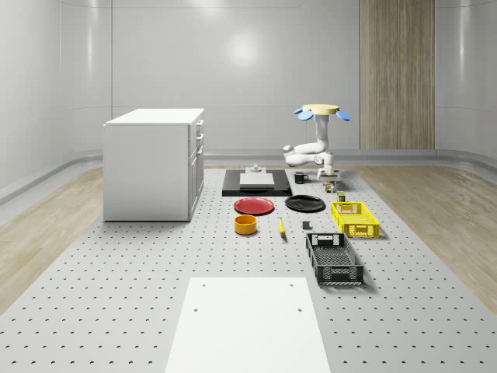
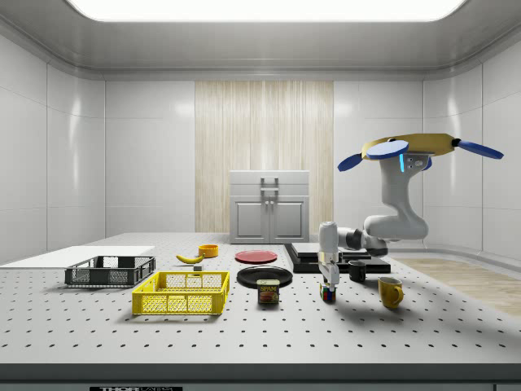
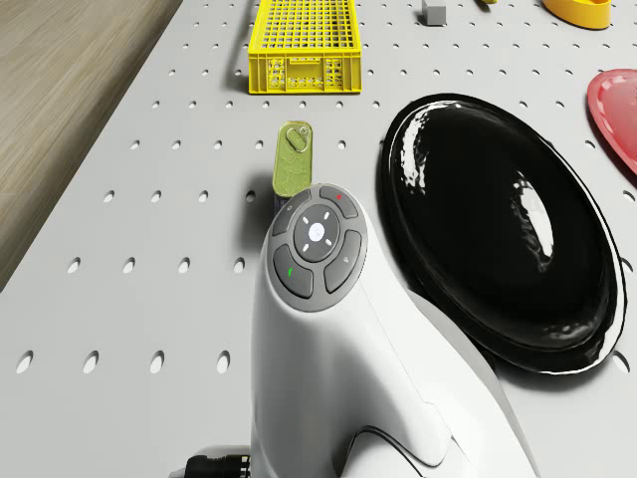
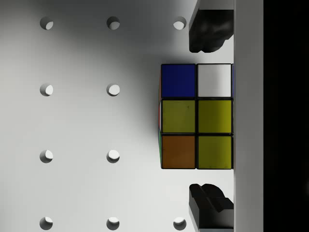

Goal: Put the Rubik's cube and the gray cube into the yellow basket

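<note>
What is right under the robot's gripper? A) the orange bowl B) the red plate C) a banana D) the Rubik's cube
D: in the wrist view the Rubik's cube sits on the table between the open fingers of the gripper.

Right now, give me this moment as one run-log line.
drone: hovering beside black plate | gripper: open, straddling Rubik's cube on table | yellow basket: empty
</note>
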Motion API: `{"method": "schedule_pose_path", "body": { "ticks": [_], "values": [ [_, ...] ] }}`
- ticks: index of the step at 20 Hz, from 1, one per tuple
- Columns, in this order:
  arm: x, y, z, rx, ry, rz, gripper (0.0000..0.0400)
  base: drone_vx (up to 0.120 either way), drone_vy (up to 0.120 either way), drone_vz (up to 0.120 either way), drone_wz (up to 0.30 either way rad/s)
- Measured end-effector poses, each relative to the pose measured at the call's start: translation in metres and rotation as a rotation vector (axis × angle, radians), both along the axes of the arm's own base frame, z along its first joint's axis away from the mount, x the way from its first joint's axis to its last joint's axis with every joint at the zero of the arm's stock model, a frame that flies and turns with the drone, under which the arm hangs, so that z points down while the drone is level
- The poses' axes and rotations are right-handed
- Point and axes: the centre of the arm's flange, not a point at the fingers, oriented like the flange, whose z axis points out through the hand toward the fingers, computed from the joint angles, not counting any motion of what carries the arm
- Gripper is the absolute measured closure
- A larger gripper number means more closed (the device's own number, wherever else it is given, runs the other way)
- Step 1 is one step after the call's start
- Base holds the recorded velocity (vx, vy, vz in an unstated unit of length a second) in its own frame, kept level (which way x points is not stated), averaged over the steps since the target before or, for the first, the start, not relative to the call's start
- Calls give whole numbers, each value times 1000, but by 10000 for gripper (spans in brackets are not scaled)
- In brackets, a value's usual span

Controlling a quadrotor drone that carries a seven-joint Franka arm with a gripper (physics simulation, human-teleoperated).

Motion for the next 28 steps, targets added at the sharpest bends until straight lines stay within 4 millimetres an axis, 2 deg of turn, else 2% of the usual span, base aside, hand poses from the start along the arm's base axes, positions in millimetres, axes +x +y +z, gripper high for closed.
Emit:
{"method": "schedule_pose_path", "body": {
  "ticks": [5,12,15,18,24,28],
  "values": [
    [6,0,16,0,0,0,0,0,0,0,0],
    [14,0,24,0,0,0,0,0,0,0,0],
    [15,0,25,0,0,0,36,0,0,0,0],
    [15,0,25,0,0,0,57,0,0,0,0],
    [16,0,25,0,0,0,71,0,0,0,0],
    [16,0,16,0,0,0,74,0,0,0,0]
  ]
}}
